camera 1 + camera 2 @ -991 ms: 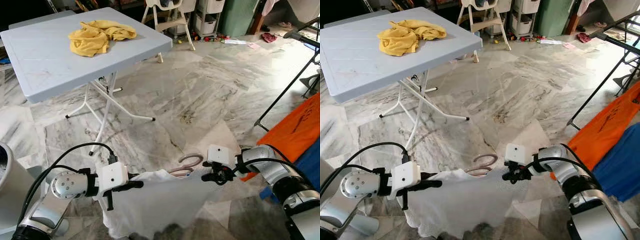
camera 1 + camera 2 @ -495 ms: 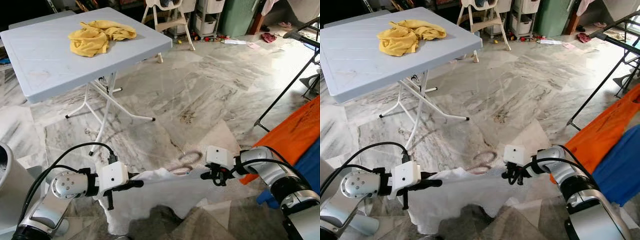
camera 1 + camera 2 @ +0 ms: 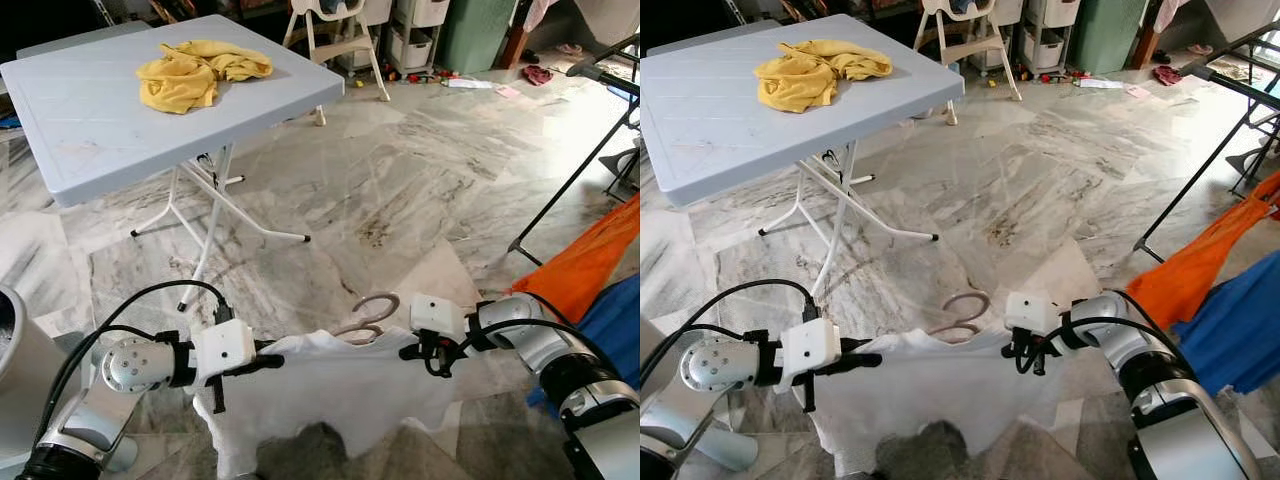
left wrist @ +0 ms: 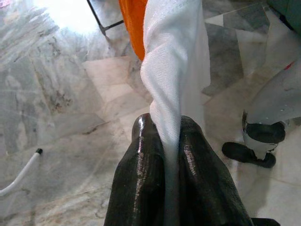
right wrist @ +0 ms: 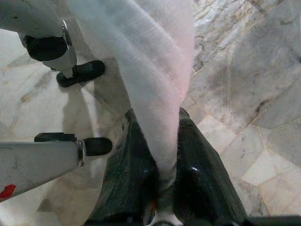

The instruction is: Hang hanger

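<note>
Marble floor (image 3: 400, 190) throughout; a folding table (image 3: 90, 120) far left carries a yellow cloth (image 3: 200, 70). Near centre, a white shirt (image 3: 340, 390) on a hanger (image 3: 368, 318) spans between the left hand (image 3: 268, 362) and right hand (image 3: 432, 358), each clamped on a shoulder. The shirt looks light, limp, sagging; the stiff hanger probably offers surer hold.

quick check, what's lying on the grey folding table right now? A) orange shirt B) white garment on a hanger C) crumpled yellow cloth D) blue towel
C: a crumpled yellow cloth lies on the grey folding table, while the white garment with its hanger is held off the floor between the left gripper and the right gripper.
</note>
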Controlling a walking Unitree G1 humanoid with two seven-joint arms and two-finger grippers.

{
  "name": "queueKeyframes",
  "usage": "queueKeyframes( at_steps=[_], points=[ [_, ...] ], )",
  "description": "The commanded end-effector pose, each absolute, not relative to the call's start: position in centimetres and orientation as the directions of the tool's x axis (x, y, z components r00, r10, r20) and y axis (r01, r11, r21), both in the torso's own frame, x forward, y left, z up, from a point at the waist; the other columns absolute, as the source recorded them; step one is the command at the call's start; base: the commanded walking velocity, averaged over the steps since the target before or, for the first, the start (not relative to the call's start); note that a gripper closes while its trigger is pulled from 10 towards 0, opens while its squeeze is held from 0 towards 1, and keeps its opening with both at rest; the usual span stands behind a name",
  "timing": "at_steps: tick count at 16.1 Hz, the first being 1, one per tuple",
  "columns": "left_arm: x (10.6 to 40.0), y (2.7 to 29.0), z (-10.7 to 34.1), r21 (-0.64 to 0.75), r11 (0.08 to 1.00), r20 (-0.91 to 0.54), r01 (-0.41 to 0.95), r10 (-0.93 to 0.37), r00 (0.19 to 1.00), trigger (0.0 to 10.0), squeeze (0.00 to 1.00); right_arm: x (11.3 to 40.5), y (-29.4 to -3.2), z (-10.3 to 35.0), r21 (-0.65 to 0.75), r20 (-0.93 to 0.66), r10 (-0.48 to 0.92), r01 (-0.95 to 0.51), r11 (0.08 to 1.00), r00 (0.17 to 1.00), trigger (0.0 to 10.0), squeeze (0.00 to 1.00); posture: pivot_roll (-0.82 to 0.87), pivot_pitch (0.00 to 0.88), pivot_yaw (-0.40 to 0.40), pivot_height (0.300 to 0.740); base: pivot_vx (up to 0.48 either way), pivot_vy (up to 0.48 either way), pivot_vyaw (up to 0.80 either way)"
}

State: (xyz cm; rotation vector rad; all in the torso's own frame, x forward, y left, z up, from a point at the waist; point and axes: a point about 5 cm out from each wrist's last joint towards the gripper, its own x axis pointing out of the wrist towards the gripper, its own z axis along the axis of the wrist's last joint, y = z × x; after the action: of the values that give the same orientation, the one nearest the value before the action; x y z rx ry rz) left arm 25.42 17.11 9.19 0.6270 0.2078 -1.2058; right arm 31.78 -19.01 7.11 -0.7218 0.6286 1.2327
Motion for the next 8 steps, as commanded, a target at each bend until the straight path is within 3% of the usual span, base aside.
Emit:
queueKeyframes(
  at_steps=[1,2,3,4,8],
  points=[
    [25.3,16.5,9.3,0.363,0.163,-0.465,0.917,-0.822,0.33,0.0,0.0,32.2,-18.8,7.7,-0.155,-0.729,0.638,-0.968,0.2,0.248,0.0,0.0,-0.06,0.082,0.007,0.74,0.0,0.0,0.0],
    [25.4,16.4,9.2,0.385,0.147,-0.468,0.911,-0.82,0.33,8.7,0.0,32.1,-18.8,7.7,-0.151,-0.727,0.642,-0.969,0.196,0.243,0.0,0.0,-0.06,0.082,0.007,0.74,0.0,0.0,0.0],
    [25.5,16.3,9.0,0.422,0.125,-0.467,0.898,-0.819,0.333,10.0,0.82,32.1,-18.8,7.6,-0.148,-0.724,0.648,-0.97,0.191,0.238,0.0,0.0,-0.06,0.081,0.008,0.74,0.0,0.0,0.0],
    [25.6,16.3,8.8,0.434,0.12,-0.47,0.893,-0.815,0.338,10.0,1.0,32.0,-18.7,7.6,-0.146,-0.721,0.652,-0.971,0.189,0.235,0.0,0.0,-0.06,0.081,0.009,0.74,0.0,0.0,0.0],
    [27.0,17.3,8.5,0.491,0.148,-0.475,0.858,-0.78,0.407,10.0,1.0,31.8,-18.5,7.4,-0.143,-0.705,0.67,-0.973,0.184,0.23,0.0,0.0,-0.06,0.076,0.017,0.74,0.0,0.0,0.0]
  ],
)
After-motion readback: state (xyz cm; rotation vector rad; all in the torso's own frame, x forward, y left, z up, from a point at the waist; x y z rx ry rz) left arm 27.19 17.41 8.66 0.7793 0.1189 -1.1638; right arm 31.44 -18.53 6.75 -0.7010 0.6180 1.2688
